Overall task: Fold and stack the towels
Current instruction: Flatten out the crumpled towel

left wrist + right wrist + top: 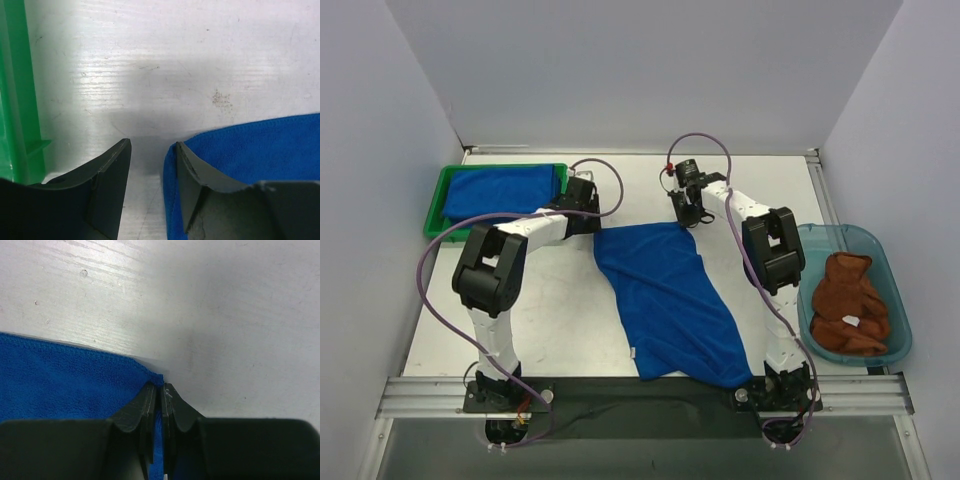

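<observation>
A royal blue towel (pixel 665 300) lies spread on the table, its near end hanging over the front edge. My right gripper (pixel 688 220) is shut on its far right corner; in the right wrist view the jaws (pixel 163 390) pinch the blue towel's (pixel 60 375) corner. My left gripper (pixel 590 218) stands open at the far left corner. In the left wrist view the towel's (pixel 260 145) edge rests against the right finger (pixel 187 170), with bare table between the jaws (pixel 152 150). Another blue towel (pixel 505 190) lies folded in the green tray (pixel 500 166). A rust-brown towel (pixel 848 300) sits crumpled in the teal bin (pixel 903 330).
The green tray's wall (pixel 20 100) stands just left of my left gripper. White walls enclose the table on three sides. A metal rail (pixel 640 395) runs along the front edge between the arm bases.
</observation>
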You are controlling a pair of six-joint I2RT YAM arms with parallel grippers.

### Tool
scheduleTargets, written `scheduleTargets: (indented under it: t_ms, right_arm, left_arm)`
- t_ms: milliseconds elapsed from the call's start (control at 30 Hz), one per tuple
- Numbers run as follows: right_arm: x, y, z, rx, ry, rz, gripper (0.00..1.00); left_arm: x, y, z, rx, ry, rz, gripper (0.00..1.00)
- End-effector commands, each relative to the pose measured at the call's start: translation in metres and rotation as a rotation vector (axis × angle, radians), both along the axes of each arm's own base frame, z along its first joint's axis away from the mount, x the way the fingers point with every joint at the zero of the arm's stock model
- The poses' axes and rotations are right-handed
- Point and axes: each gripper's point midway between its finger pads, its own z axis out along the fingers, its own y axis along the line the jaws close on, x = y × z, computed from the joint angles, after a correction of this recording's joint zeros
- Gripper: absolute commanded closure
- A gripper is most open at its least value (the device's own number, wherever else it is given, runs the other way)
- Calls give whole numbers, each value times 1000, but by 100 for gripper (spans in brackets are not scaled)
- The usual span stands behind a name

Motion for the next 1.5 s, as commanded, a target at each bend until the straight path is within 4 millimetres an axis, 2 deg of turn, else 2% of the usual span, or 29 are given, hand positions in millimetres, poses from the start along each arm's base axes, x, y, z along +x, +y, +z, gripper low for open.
scheduleTargets:
  t_ms: [0, 233, 400, 533, 567, 633, 700, 833, 900, 1100, 1233, 1467]
  right_arm:
    - [-25, -16, -4, -35, 87, -26, 94]
    - [-27, -16, -5, -19, 98, -33, 95]
    - [-27, -17, -7, -12, 102, -42, 94]
    - [-26, -20, -8, -2, 108, -71, 90]
    - [-26, -19, -7, 15, 110, -78, 89]
    - [-24, -25, -7, 53, 122, -119, 81]
    - [-23, -22, -5, 111, 134, -134, 75]
    - [-14, -29, 2, 177, 126, -157, 60]
    - [-10, -26, 6, 216, 120, -149, 58]
    - [-2, -22, 2, 272, 133, -159, 59]
    - [-7, -22, -9, 269, 164, -177, 65]
    - [-11, -19, -21, 184, 160, -174, 67]
  left_arm:
    - [10, -6, 8, -20, -13, -16, 52]
    - [1, -13, 0, -47, 18, -51, 59]
    - [-2, -22, 0, -77, 24, -81, 60]
    - [-1, -18, -2, -58, 27, -74, 72]
    - [0, -17, -1, -51, 25, -74, 80]
    - [0, -15, -2, -45, 28, -75, 88]
    - [-1, -15, -3, -42, 33, -82, 97]
    - [0, -19, -4, -54, 35, -103, 98]
    - [1, -21, -4, -62, 33, -109, 98]
    - [0, -22, -6, -65, 41, -114, 98]
    - [0, -21, -5, -59, 39, -119, 98]
    - [-1, -21, -4, -56, 40, -121, 99]
